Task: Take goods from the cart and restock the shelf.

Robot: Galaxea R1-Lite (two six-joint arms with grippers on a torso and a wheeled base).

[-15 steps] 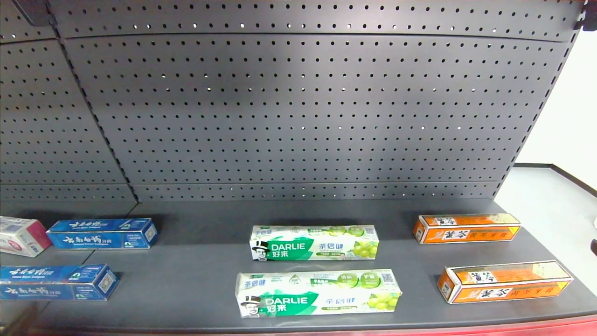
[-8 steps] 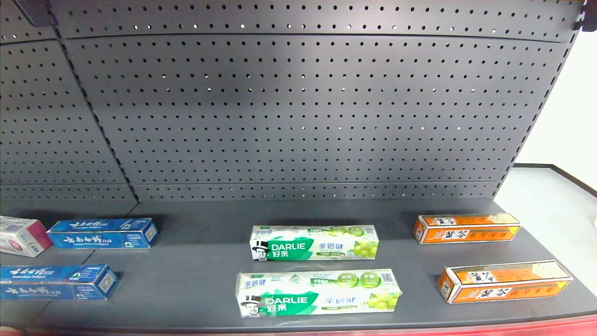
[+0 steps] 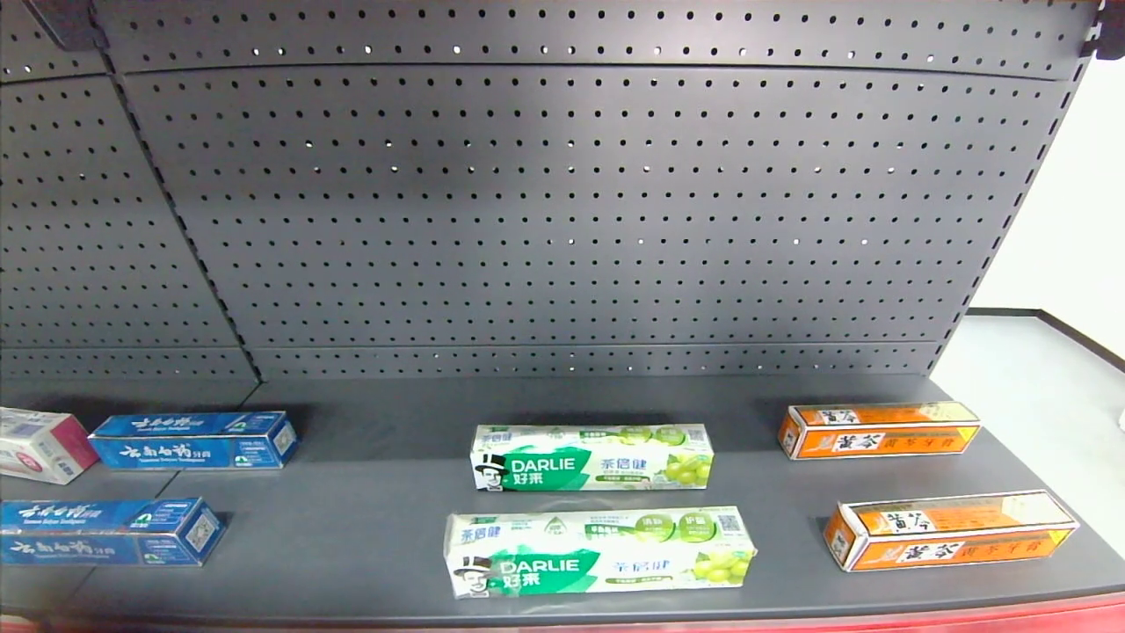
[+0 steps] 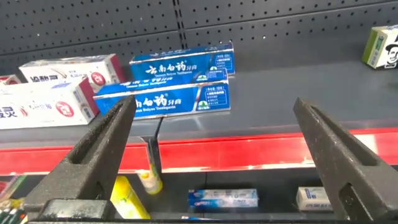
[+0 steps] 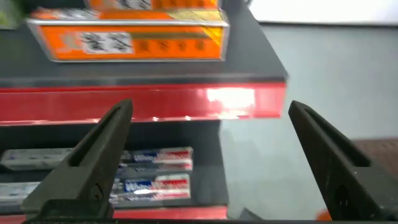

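On the dark grey shelf [image 3: 395, 492] lie two blue toothpaste boxes [image 3: 193, 440] at the left, two green ones [image 3: 593, 457] in the middle and two orange ones [image 3: 879, 429] at the right. My left gripper [image 4: 214, 162] is open and holds nothing. It hangs in front of the shelf's red front edge [image 4: 249, 152], below the blue boxes [image 4: 171, 99]. My right gripper [image 5: 211, 168] is open too, with nothing in it, below the front orange box [image 5: 130, 34] and the red edge [image 5: 143, 102].
White and pink boxes [image 4: 46, 106] lie left of the blue ones. A lower shelf holds a blue and white box [image 4: 222, 199], a yellow bottle [image 4: 127, 199] and more boxes [image 5: 155, 168]. Bare floor [image 5: 336, 62] lies to the right of the shelf's end.
A dark piece at the head view's right edge has gone from sight since one second ago. The boxes on the shelf have not moved.
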